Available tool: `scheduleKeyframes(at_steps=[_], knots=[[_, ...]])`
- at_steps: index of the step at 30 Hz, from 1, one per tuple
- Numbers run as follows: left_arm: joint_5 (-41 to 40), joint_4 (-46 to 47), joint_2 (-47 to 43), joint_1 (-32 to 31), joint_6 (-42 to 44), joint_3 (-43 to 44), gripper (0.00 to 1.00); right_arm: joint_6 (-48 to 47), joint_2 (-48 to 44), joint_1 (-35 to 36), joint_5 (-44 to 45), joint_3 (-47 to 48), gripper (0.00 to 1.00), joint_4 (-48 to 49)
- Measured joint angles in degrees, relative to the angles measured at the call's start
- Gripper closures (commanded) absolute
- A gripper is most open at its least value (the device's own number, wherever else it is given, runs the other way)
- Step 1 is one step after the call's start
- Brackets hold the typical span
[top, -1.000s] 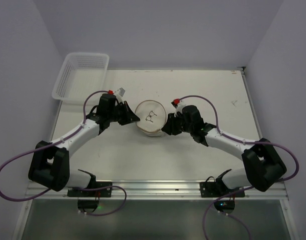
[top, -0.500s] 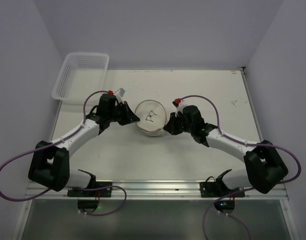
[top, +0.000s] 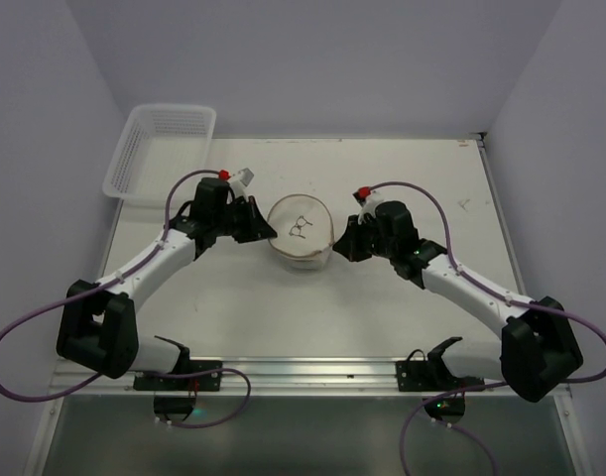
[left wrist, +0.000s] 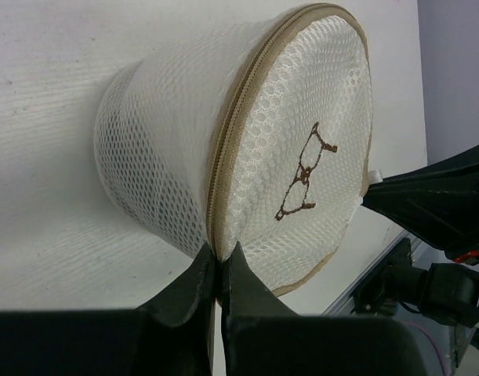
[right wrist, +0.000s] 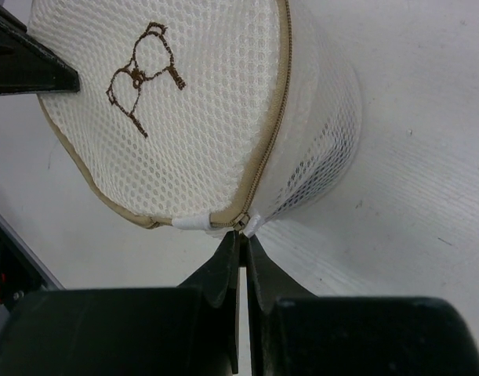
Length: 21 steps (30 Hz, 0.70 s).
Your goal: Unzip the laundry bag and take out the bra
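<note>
The laundry bag (top: pixel 301 230) is a round white mesh drum with a tan zipper band and a bra icon on its flat top, in the middle of the table. My left gripper (top: pixel 267 231) is shut on the bag's zipper seam at its left rim; it also shows in the left wrist view (left wrist: pixel 221 262). My right gripper (top: pixel 342 243) is shut on the zipper pull (right wrist: pixel 243 222) at the bag's right rim. The zipper looks closed along the part that shows. The bra is hidden inside the bag.
A white lattice basket (top: pixel 124 159) stands at the back left corner of the white table (top: pixel 412 178). Grey walls close in the left, back and right sides. The arm bases and cables lie along the near edge.
My right gripper has moved a little right and back, still holding the zipper pull. My left wrist has shifted slightly back. The bag is pulled a bit wider between them.
</note>
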Motion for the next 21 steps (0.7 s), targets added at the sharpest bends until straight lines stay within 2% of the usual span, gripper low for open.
scheduleKeyframes(at_steps=[6,7,10,11,13,14,16,21], knots=[[0.63,-3.15,5.44,0.02,4.46,7.37,1.00,1.07,-0.37,0.57,-2.19,1.51,1.00,-3.13],[0.85,-3.58,7.45,0.02,4.90,9.40,0.97,1.81,-0.48,1.09,-2.14,1.62,1.00,-3.48],[1.75,-3.58,13.55,0.26,5.07,15.21,0.69,5.29,-0.57,3.43,-1.77,1.88,1.00,-3.58],[1.92,-3.23,15.17,0.39,4.81,16.65,0.53,6.80,-0.57,4.20,-1.73,1.88,1.00,-3.54],[2.23,-1.88,16.92,0.81,3.32,18.08,0.33,10.36,-0.13,5.46,-1.46,1.88,1.00,-3.26],[2.25,-1.42,17.03,1.09,2.49,18.05,0.19,12.04,0.26,5.95,-1.40,1.88,1.00,-3.17],[2.05,-0.70,16.35,1.40,0.42,17.20,0.09,15.19,1.29,6.58,-0.63,1.88,1.00,-2.80],[-0.11,1.84,6.40,1.33,-6.03,6.43,0.06,20.24,3.34,7.15,1.53,1.90,1.00,-1.99]])
